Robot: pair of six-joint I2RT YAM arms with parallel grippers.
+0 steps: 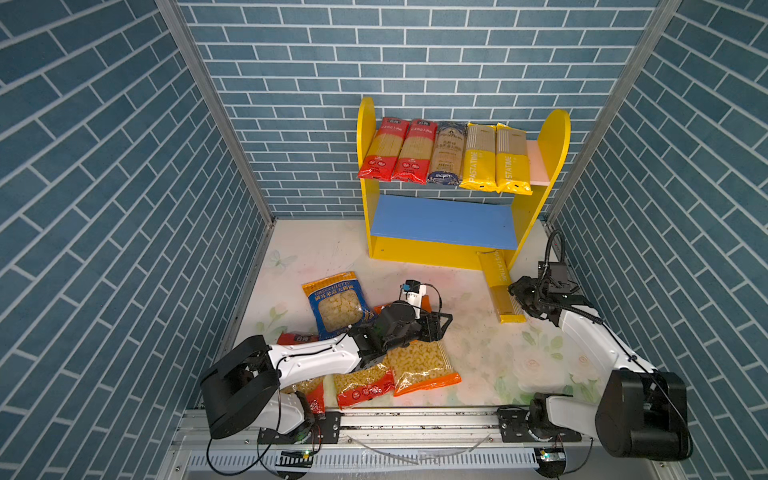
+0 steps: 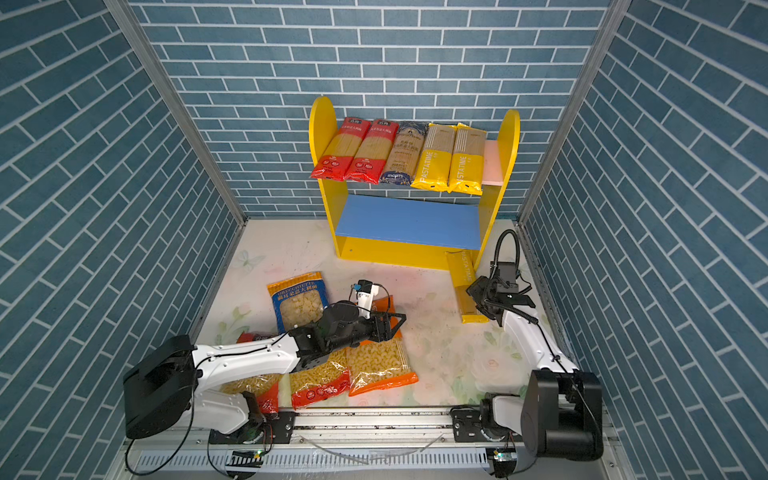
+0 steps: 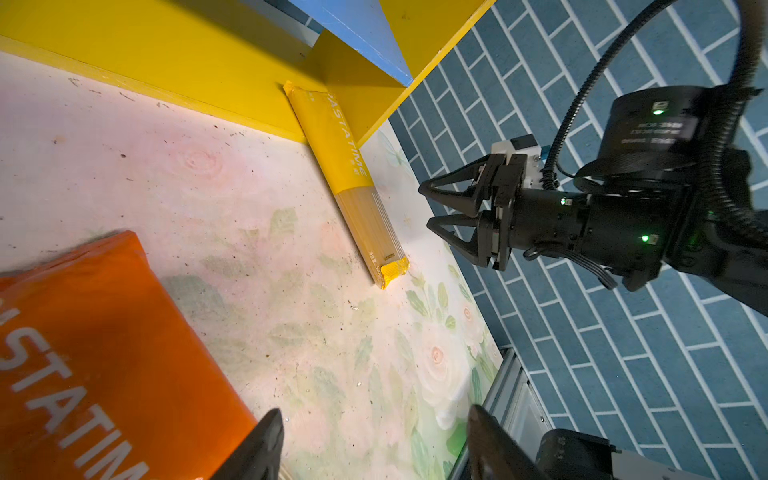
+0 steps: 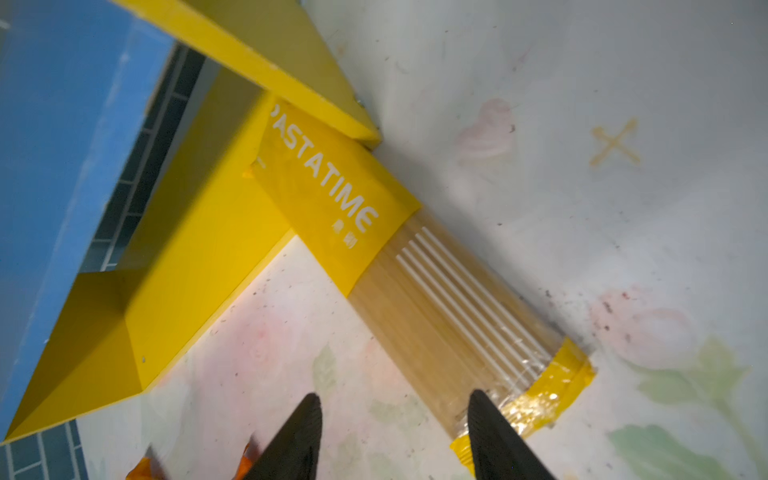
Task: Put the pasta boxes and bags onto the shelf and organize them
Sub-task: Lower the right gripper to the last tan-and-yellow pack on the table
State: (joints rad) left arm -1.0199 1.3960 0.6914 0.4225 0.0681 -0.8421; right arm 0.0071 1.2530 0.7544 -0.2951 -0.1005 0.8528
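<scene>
The shelf point(image 1: 419, 252) stands at the back with several long spaghetti packs side by side on its upper board and a bare blue lower board point(image 1: 440, 220). A yellow PASTATIME spaghetti pack point(image 1: 500, 286) point(image 4: 436, 299) lies on the table with its far end against the shelf's right foot. My right gripper point(image 1: 514, 292) point(image 4: 395, 415) hovers open at that pack's near end, holding nothing. My left gripper point(image 1: 446, 324) point(image 3: 374, 419) is open and empty beside the far end of an orange macaroni bag point(image 1: 422, 368) point(image 3: 104, 332). A blue bag point(image 1: 338, 305) and red bags point(image 1: 361, 384) lie near the left arm.
Blue brick-pattern walls close in the back and both sides. An aluminium rail point(image 1: 415, 419) carrying both arm bases runs along the front. The flowered table cover point(image 1: 478, 353) shows bare between the two arms. Another red bag point(image 1: 309, 392) lies partly under the left arm.
</scene>
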